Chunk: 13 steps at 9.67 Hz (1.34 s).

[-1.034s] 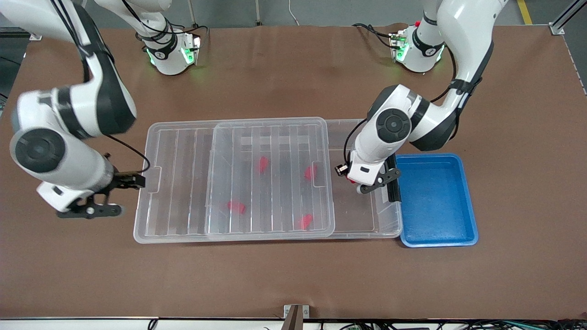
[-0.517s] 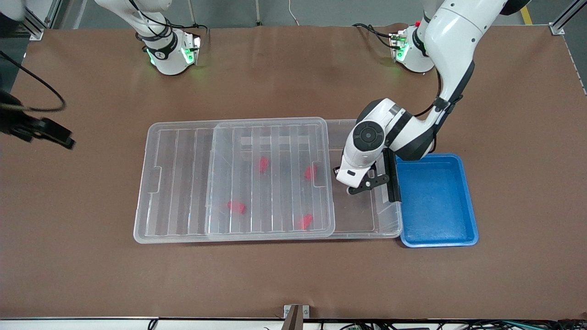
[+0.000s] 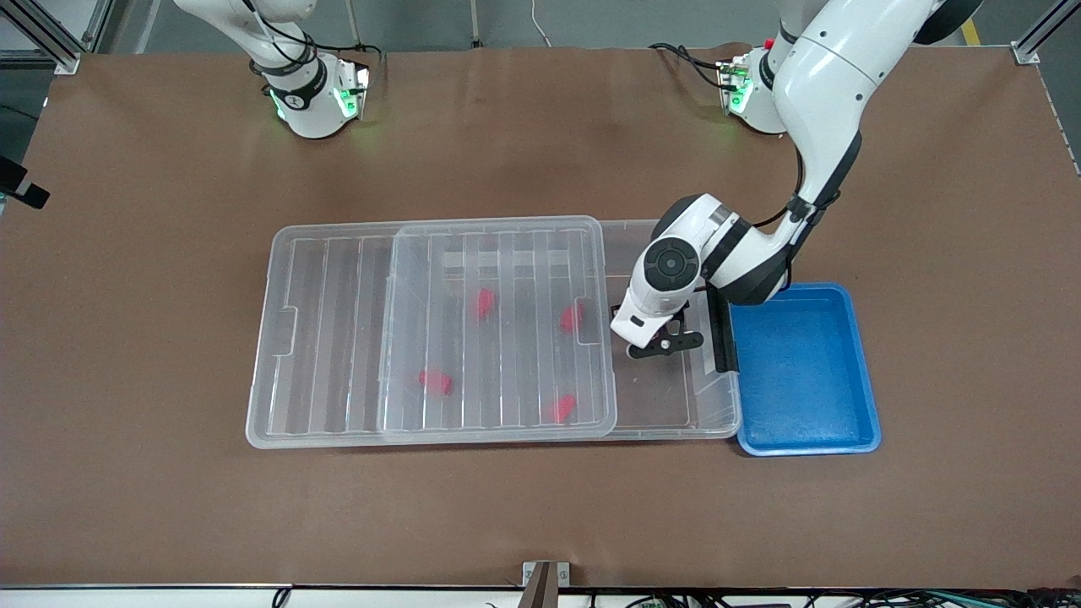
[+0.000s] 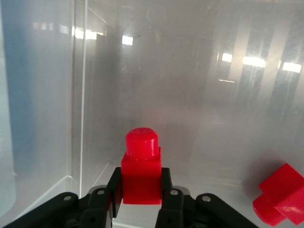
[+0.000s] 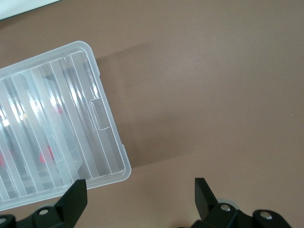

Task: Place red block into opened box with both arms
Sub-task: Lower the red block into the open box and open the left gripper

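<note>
The clear box [image 3: 676,418] lies mid-table. Its ribbed lid [image 3: 498,329] is slid toward the right arm's end, leaving the end by the black clip [image 3: 723,333] uncovered. My left gripper [image 3: 657,344] reaches down into that uncovered part. In the left wrist view it [image 4: 141,185] is shut on a red block [image 4: 141,166], narrow end away from the wrist, inside the clear walls. Another red block [image 4: 280,195] lies on the box floor nearby. My right gripper [image 5: 137,194] is open over bare table beside a lid corner [image 5: 107,156].
Several red blocks show through the lid, such as one [image 3: 484,302] and another [image 3: 562,408]. A blue tray [image 3: 802,371] stands against the box's clip end. Only a black tip [image 3: 21,190] of the right hand shows in the front view.
The right arm has swung away from the lid's end and almost out of the front view. The left gripper, still holding the red block, has shifted slightly toward the lid inside the box.
</note>
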Tool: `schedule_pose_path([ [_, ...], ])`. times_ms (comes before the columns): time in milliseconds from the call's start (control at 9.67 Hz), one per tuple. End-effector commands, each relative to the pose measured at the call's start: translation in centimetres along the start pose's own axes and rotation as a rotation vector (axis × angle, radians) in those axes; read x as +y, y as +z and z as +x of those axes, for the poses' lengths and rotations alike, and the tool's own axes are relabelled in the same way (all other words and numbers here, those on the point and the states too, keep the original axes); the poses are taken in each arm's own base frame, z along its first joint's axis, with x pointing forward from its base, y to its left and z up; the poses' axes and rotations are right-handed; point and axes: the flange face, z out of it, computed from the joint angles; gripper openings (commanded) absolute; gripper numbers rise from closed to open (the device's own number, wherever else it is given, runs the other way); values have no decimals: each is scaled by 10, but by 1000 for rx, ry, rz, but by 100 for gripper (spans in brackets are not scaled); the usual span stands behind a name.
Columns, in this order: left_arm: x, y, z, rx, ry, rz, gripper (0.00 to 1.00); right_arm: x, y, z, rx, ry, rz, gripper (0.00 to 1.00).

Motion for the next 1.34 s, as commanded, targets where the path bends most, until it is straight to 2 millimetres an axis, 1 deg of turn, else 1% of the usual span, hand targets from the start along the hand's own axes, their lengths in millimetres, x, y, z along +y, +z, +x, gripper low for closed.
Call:
schedule_pose_path([
  [0, -5, 32, 0, 11, 33, -9, 4, 16, 4, 0, -5, 18, -16, 100],
  [103, -5, 34, 1, 13, 32, -13, 5, 23, 9, 3, 0, 27, -35, 100],
  [207, -6, 35, 2, 11, 30, -13, 15, 25, 6, 5, 35, 32, -113, 100],
  [414, -9, 29, 5, 18, 8, -15, 97, 28, 5, 6, 38, 31, -120, 100],
  [517, -8, 26, 5, 21, 8, -15, 100, 27, 6, 6, 36, 23, -119, 100],
  [621, -14, 18, 10, 30, -3, -16, 100, 23, 6, 5, 36, 16, -117, 100],
  [828, -16, 2, 10, 44, -2, -7, 99, 19, 6, 5, 30, -38, -116, 100],
  [1034, -20, -17, 8, 50, 9, 16, 99, 18, 7, 4, 27, -45, -104, 100],
  [1241, -16, -40, 4, 71, 14, 14, 97, 16, 7, 5, 27, -49, -104, 100],
])
